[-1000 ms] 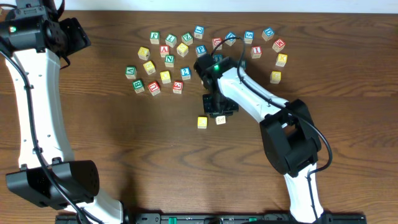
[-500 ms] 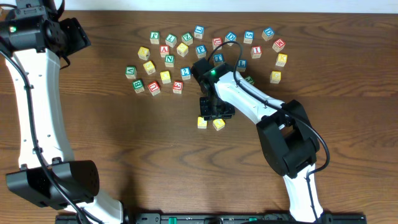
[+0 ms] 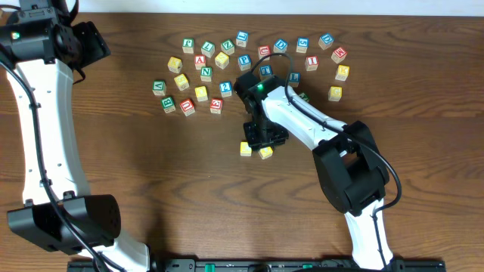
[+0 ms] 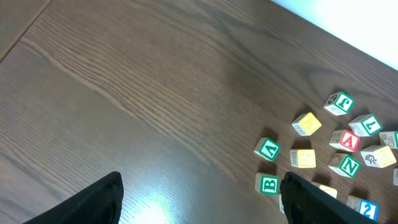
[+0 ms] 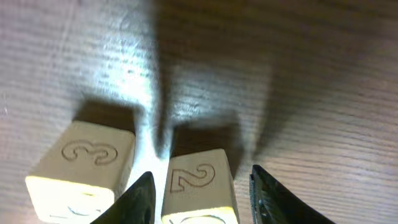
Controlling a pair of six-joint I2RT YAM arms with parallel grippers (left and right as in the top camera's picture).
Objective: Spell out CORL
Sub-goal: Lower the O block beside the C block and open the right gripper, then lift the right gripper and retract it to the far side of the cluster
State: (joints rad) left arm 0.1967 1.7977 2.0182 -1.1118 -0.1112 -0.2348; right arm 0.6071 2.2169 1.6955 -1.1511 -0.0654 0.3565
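Two yellow-topped cubes sit side by side on the table in front of the cluster: the left one (image 3: pixel 246 149) and the right one (image 3: pixel 265 153). In the right wrist view the left cube (image 5: pixel 84 158) shows an embossed 3 and the right cube (image 5: pixel 196 177) an embossed 2. My right gripper (image 3: pixel 265 140) (image 5: pixel 202 199) straddles the right cube with its jaws open; a gap shows at the right finger (image 5: pixel 273 199). My left gripper (image 3: pixel 91 41) (image 4: pixel 199 205) is open and empty at the far left. I cannot pick out the green R and blue L cubes.
Several lettered cubes (image 3: pixel 227 64) are scattered across the back of the table, from a green B cube (image 3: pixel 168 103) (image 4: pixel 268 185) on the left to a yellow cube (image 3: pixel 335 93) on the right. The right arm (image 3: pixel 318 121) reaches over the middle.
My right gripper shifted the cube slightly left and toward the front, setting it next to the first yellow cube. Its top now shows yellow. The left arm has not moved.
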